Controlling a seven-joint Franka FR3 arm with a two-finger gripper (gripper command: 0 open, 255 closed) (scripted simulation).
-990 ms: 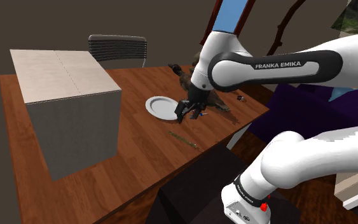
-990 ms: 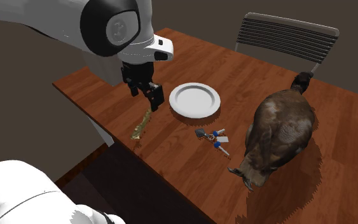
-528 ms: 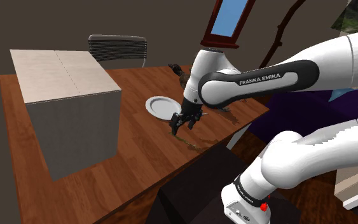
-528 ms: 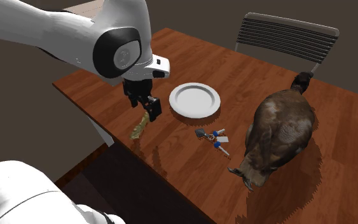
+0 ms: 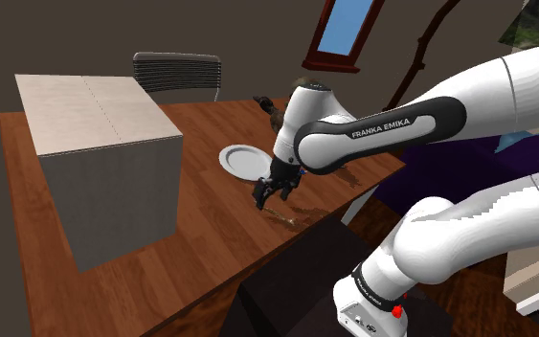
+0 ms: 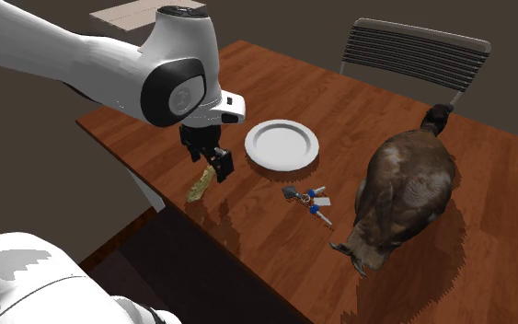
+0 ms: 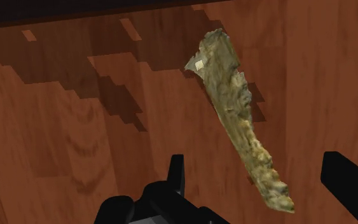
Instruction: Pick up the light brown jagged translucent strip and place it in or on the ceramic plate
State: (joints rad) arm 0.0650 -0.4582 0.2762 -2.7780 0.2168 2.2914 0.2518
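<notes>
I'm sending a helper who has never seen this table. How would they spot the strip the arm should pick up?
Find the reddish-brown wooden table and the round white plate near its edge. Beside the plate, below the open black hand, lies a long olive-tan strip with ragged edges. Unlike the bunch of keys nearby, it is flat, rough and drab.

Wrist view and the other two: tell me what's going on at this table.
The arm's black gripper hangs low over the brownish jagged strip, which lies flat on the wooden table. Its fingers stand open either side of the strip, not touching it. The white plate nearby is empty.
</notes>
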